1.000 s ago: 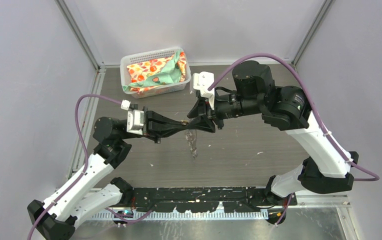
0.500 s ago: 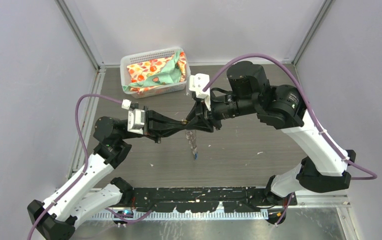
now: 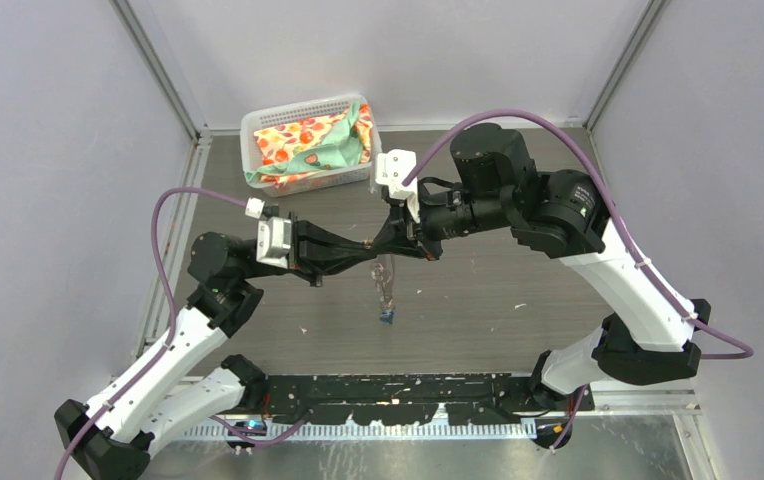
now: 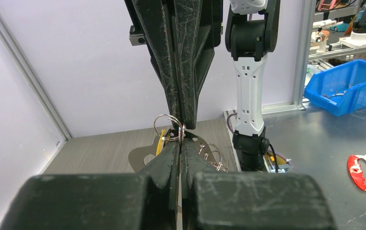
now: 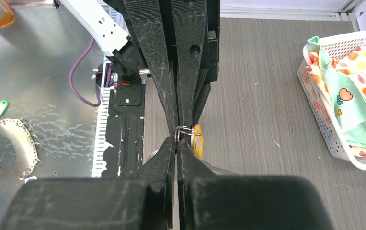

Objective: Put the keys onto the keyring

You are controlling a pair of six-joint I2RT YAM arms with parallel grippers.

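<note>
My left gripper [image 3: 366,246] and right gripper [image 3: 380,243] meet tip to tip above mid-table, both shut. The silvery keyring [image 3: 386,282] hangs down from where they meet, with the blue key [image 3: 386,318] at its lower end. In the left wrist view my left gripper [image 4: 180,142] pinches a small wire ring of the keyring. The yellow key [image 4: 161,143] hangs by it on a small wire ring [image 4: 164,125]. In the right wrist view my right gripper [image 5: 177,139] is shut at that wire ring [image 5: 185,129], with the yellow key [image 5: 198,142] just beside it.
A white basket [image 3: 258,122] with patterned cloth stands at the back left of the table and also shows in the right wrist view [image 5: 325,129]. A black rail [image 3: 408,388] runs along the near edge. A blue bin [image 4: 348,86] lies off the table.
The right arm has shifted slightly left toward the left gripper. The hanging keyring has turned and swung, so the blue key now shows at its bottom. The left arm has barely moved.
</note>
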